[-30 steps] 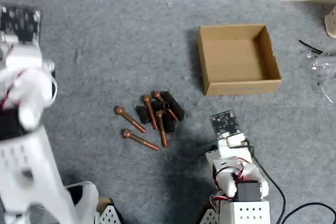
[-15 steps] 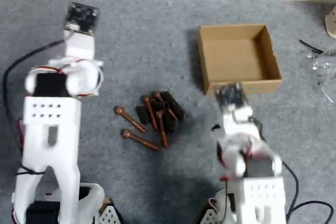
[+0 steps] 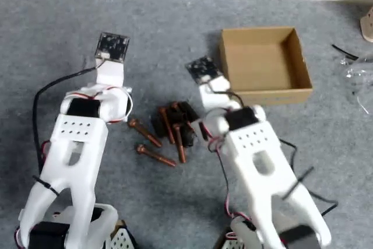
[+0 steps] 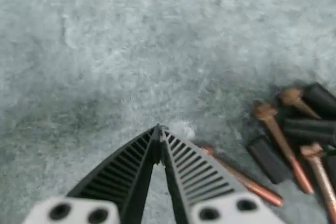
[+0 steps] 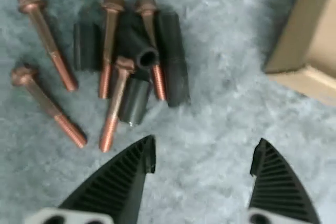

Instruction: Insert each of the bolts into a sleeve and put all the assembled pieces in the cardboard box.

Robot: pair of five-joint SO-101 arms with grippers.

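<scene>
The high view looks steeply down over the whole table [image 3: 175,39] from a distance. Both wrist views face the surface at close range, past the left gripper [image 4: 159,129] and the right gripper [image 5: 205,153]. All three share the bolts [image 3: 167,126].

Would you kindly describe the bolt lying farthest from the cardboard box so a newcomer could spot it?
From the cardboard box, look across the grey mat to the heap of copper bolts and black sleeves. Two bolts lie loose beyond it; the farthest bolt is the one nearer the arms' bases, touching no sleeve.
</scene>
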